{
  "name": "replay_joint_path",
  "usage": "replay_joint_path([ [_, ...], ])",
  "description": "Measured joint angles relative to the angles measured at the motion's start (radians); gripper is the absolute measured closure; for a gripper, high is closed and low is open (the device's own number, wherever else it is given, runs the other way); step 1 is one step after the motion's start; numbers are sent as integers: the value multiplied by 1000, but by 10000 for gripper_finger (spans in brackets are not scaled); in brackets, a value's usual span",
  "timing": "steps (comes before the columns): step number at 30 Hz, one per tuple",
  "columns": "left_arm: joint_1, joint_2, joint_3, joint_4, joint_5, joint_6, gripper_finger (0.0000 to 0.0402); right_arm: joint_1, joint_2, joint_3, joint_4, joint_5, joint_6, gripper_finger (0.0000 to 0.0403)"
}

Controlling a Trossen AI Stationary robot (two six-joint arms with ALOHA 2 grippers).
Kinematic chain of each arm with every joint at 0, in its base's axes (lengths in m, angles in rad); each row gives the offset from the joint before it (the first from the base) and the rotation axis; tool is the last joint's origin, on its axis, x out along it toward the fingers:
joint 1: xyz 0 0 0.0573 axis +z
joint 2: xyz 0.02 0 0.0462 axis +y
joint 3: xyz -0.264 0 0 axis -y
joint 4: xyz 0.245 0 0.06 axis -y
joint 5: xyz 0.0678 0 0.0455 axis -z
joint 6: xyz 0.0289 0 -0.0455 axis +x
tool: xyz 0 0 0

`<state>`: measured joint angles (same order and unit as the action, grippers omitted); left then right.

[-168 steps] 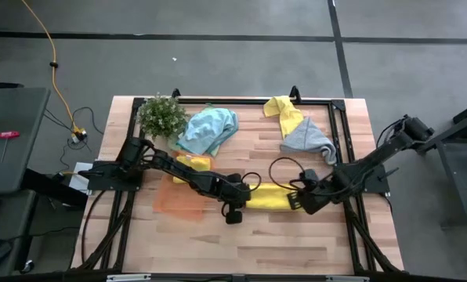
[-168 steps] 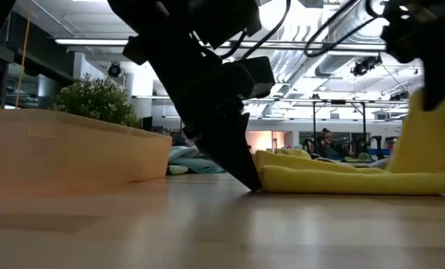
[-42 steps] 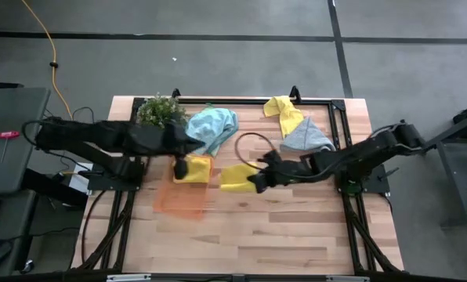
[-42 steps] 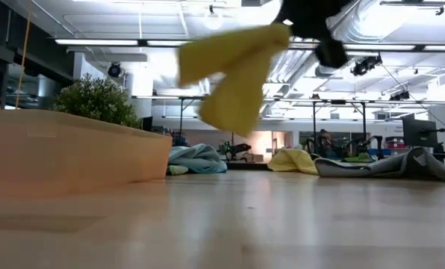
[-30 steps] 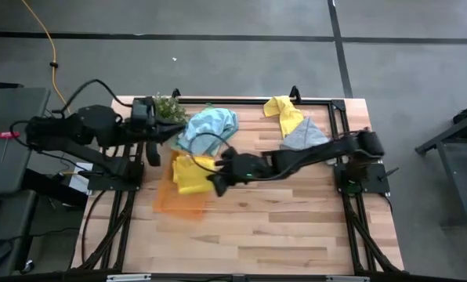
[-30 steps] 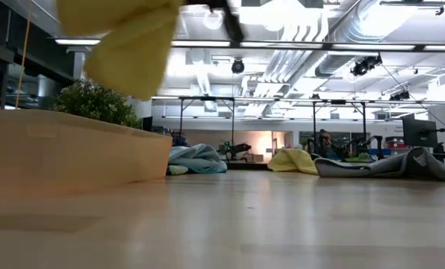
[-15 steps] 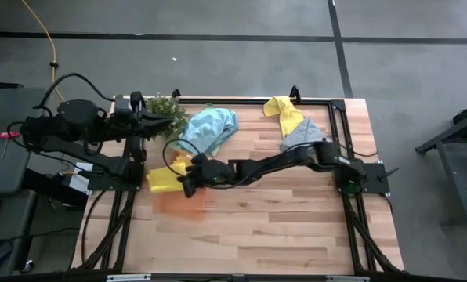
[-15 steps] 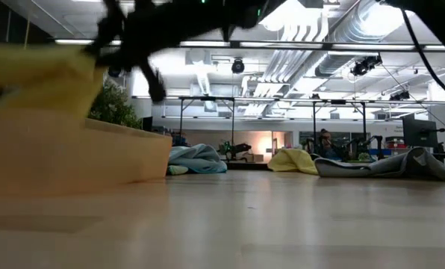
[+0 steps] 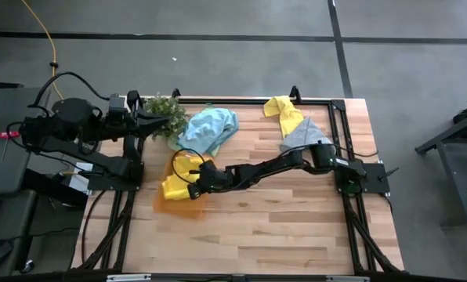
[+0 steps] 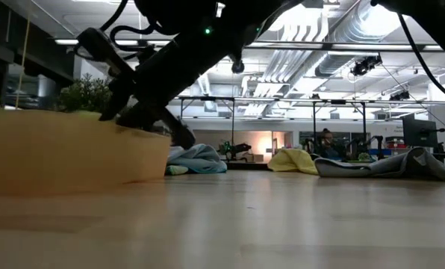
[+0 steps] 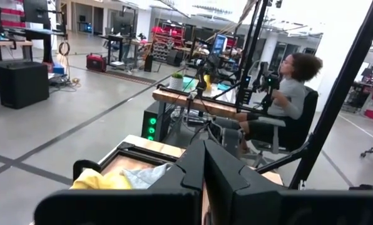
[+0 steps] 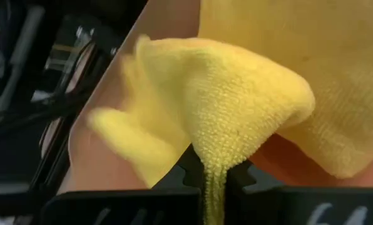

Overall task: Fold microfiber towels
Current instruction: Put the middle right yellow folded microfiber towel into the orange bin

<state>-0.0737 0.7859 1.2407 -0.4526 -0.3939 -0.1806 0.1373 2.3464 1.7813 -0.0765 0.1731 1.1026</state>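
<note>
My right gripper (image 9: 194, 182) reaches across the table to the orange tray (image 9: 188, 207) at the left and is shut on a folded yellow towel (image 9: 173, 186). A second yellow towel (image 9: 190, 164) lies in the tray's far part. A light blue towel (image 9: 210, 129) lies bunched at the far left beside the plant. Another yellow towel (image 9: 284, 113) and a grey one (image 9: 304, 135) lie at the far right. My left gripper (image 11: 205, 167) is shut and empty, drawn back level by the plant at the table's left edge. My right gripper pinches a rounded fold of the yellow towel (image 12: 215, 157) between its two fingers, several layers thick. The fingers come from the table's right, slanting down. The towel bulges out ahead of the fingers and lies over the tray's left part (image 9: 168, 191).
A small green plant (image 9: 161, 110) stands at the far left corner, close to my left gripper. The tray's wall (image 10: 58, 153) fills the left of the low view. A seated person (image 11: 286, 106) shows in the room beyond the table. Bare wood lies along the near half.
My right gripper has swung toward the table's left edge and come down, carrying the folded yellow towel from above the table's middle to the tray, where it now lies. My left arm has drawn back a long way toward the left edge.
</note>
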Motion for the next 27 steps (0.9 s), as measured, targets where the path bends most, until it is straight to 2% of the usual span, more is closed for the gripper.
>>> replay_joint_path([
  [4, 0, 2, 0, -1, 0, 0, 401, 7, -13, 0, -56, 58, 79, 403],
  [10, 0, 1, 0, 0, 0, -1, 401, 21, -13, 0, -61, 55, 200, 402],
  [15, 0, 1, 0, 0, -1, -3, 401, 27, -13, 0, -35, 46, 210, 386],
  [19, 0, 1, 0, 0, -2, -3, 401, 19, -12, 0, -32, -3, 221, 351],
  [27, 0, 1, 1, -1, -2, -3, 401, 13, -41, 0, -65, -33, 135, 243],
])
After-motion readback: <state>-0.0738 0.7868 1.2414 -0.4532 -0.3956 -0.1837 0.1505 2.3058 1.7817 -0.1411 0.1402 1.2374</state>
